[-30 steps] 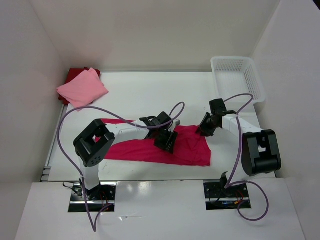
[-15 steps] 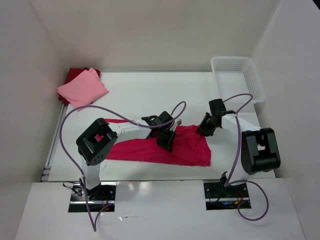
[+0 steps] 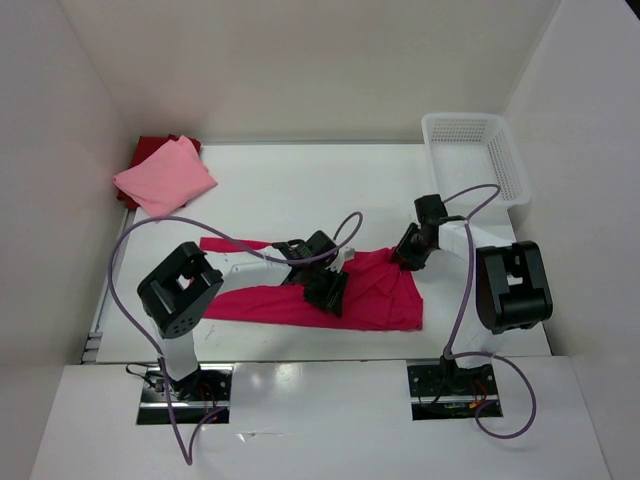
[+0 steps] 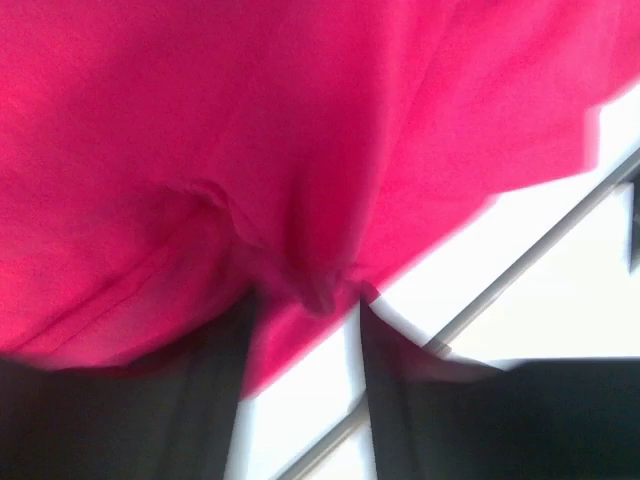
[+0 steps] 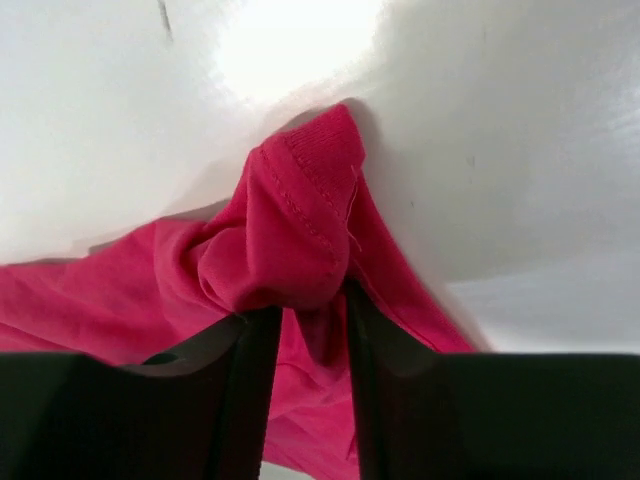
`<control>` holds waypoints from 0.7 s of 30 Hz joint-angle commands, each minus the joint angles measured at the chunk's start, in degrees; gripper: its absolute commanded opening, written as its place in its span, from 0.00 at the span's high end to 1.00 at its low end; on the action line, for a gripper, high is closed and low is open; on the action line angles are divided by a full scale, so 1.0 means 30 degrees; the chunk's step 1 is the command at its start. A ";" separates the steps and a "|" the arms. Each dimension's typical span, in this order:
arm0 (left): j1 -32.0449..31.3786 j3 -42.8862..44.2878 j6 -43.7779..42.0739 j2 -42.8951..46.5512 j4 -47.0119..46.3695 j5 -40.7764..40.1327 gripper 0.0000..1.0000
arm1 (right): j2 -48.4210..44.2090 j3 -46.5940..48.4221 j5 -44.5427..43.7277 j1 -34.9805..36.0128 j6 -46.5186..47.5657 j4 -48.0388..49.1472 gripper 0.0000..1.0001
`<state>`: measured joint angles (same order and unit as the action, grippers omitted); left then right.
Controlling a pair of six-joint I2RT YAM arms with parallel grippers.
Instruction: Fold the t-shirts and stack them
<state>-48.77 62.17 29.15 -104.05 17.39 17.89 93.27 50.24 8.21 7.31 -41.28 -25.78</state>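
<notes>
The crimson-pink t-shirt (image 3: 380,300) lies crumpled across the middle of the table. My left gripper (image 3: 325,291) sits over its centre; in the left wrist view (image 4: 305,295) a pucker of cloth (image 4: 318,285) lies between the open tips. At the shirt's far right corner my right gripper (image 3: 408,255) is partly open around a bunched, stitched hem (image 5: 300,200), seen between its jaws in the right wrist view (image 5: 298,305). The light pink t-shirt (image 3: 165,176) lies folded in the far left corner, on top of the dark red t-shirt (image 3: 150,147).
A white mesh basket (image 3: 475,150) stands at the far right corner. White walls close in the table on the left, back and right. Purple cables loop above both arms.
My left gripper has slid slightly toward the near edge, dragging the cloth so the shirt bunches more. The right gripper has shifted only slightly, still on the hem.
</notes>
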 commanded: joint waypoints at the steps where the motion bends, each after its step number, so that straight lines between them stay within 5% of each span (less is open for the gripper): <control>1: -0.0002 -0.0275 0.0273 0.0960 -0.0140 0.0716 0.41 | 0.0373 0.0888 -0.1273 -0.0240 0.0282 0.0861 0.58; 4: -0.0002 -0.0275 0.0275 0.1576 -0.0141 0.0337 0.29 | -0.0705 0.1066 -0.1095 -0.0240 0.0458 0.0131 0.52; 8: 0.0174 -0.0043 0.0275 0.2776 0.0617 -0.0075 0.23 | -0.2465 0.1447 -0.1300 -0.0240 0.0634 -0.1102 0.49; 16: 0.2866 0.1131 0.0099 0.3749 0.1294 -0.1539 0.41 | -0.4986 0.1272 -0.1097 -0.0240 0.0985 -0.3035 0.46; 21: 0.6314 0.1395 0.1063 0.1758 -0.0256 0.0008 0.47 | -0.4759 0.0598 0.0981 0.0079 0.0986 -0.1930 0.87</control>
<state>-34.94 65.12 30.57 -95.00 19.03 15.59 78.72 52.16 7.53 7.11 -38.92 -32.40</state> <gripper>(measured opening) 0.534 0.170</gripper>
